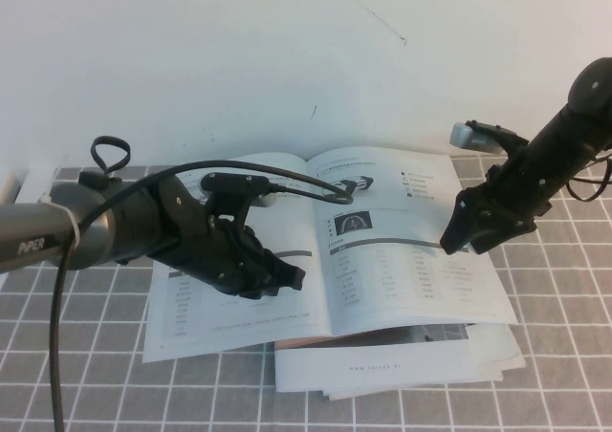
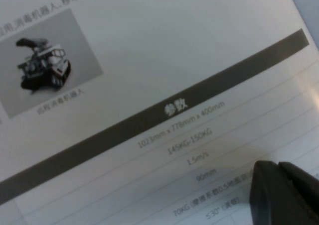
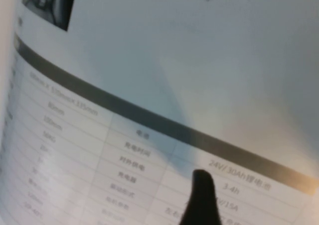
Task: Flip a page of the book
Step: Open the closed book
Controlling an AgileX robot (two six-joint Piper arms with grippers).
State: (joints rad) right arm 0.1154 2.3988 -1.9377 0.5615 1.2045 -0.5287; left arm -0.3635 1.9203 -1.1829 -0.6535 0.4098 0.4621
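Note:
The book (image 1: 287, 179) lies open on the table, with vehicle pictures, dark header bars and spec tables on both pages. My left gripper (image 1: 290, 279) is shut and empty, low over the left page (image 2: 149, 85) near its inner lower part; its tips (image 2: 277, 185) are by the table rows. My right gripper (image 1: 449, 243) is over the right page (image 1: 411, 260) near that page's outer edge, and its dark tip (image 3: 200, 197) is just above the printed table (image 3: 99, 150).
White booklets (image 1: 402, 367) with a dark strip lie under the book and stick out at the front. A grey checked cloth (image 1: 555, 356) covers the table. A white wall (image 1: 287, 59) rises behind. A black cable (image 1: 287, 169) crosses the book's top.

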